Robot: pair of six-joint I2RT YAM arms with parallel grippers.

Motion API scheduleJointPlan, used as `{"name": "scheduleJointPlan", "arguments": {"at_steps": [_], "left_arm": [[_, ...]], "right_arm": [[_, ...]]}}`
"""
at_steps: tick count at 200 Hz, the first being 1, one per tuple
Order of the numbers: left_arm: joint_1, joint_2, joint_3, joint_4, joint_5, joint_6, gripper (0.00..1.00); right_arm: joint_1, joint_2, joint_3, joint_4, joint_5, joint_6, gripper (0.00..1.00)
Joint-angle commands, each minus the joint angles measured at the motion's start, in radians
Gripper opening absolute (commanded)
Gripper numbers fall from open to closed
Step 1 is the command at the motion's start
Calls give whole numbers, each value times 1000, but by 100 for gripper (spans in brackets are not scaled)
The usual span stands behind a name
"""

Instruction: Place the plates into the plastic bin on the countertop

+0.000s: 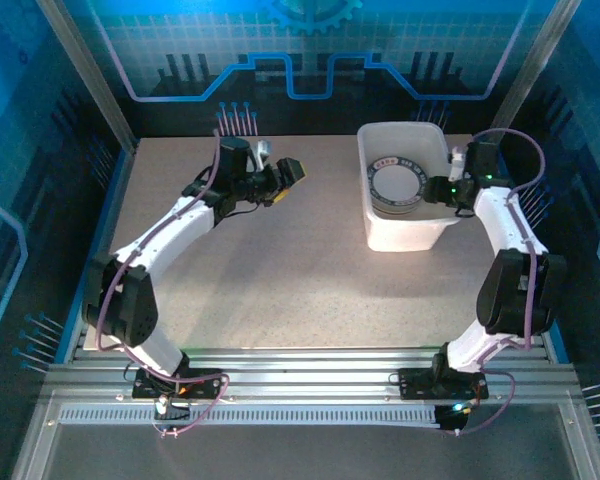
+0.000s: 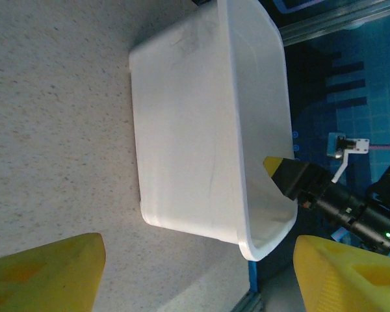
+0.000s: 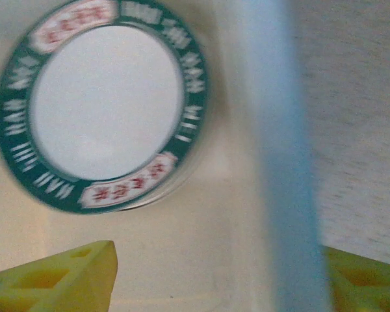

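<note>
The white plastic bin (image 1: 408, 232) stands at the back right of the beige countertop (image 1: 280, 270). Inside it lies a stack of plates (image 1: 398, 184); the top plate (image 3: 104, 107) is white with a dark green patterned rim and red marks. My right gripper (image 1: 436, 190) hovers over the bin's right rim, open and holding nothing. In its wrist view the right gripper (image 3: 214, 286) has one yellow finger (image 3: 58, 279) over the bin's floor and the other beyond the blurred wall (image 3: 279, 169). My left gripper (image 1: 291, 172) is open and empty over the back middle of the countertop, pointing at the bin (image 2: 195, 123).
Blue edges and a back panel frame the countertop. Metal rails (image 1: 300, 365) run along the near edge by the arm bases. Bare countertop (image 2: 58, 130) lies between my left gripper (image 2: 198, 279) and the bin. The right gripper's yellow-tipped finger (image 2: 283, 170) shows over the bin's opening.
</note>
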Motion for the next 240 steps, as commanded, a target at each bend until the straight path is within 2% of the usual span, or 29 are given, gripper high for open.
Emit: {"name": "scheduleJointPlan", "arguments": {"at_steps": [1,25,43,60,76,94,128,145,157,172,199,219,240], "left_arm": [[44,-96,-47,-63,-41,90,78],[107,-208,-135,-96,-89,156,78],[165,-306,-207,-119,-134,212,80],[220,-391,-270,-143,-185,289,83],[258,-459,-317,-171,-263,369,85],[291,-537,-382,-171,-355,434,91],[341,-641,-509,-136,-465,478,94],[351,-670,-564,-119,-508,478,95],[353,-682,-607,-85,-533,485,95],[355,-684,-671,-12,-584,504,95],[357,-648,-762,111,-673,566,95],[365,-587,-818,217,-716,624,96],[373,-522,-900,433,-729,696,97]], "right_arm": [[65,-54,-47,54,-85,5,69],[103,-109,-105,97,-79,24,72],[118,-143,-125,92,-32,28,91],[105,-224,-173,121,-8,46,100],[95,-347,-254,179,10,45,100],[90,-484,-337,171,109,49,100],[89,-774,-558,55,279,126,100],[88,-957,-690,51,348,157,100],[86,-1023,-761,77,383,137,100],[81,-995,-806,129,385,109,100],[81,-815,-804,231,407,95,100],[82,-711,-852,404,399,65,100],[93,-637,-906,640,356,72,100]]}}
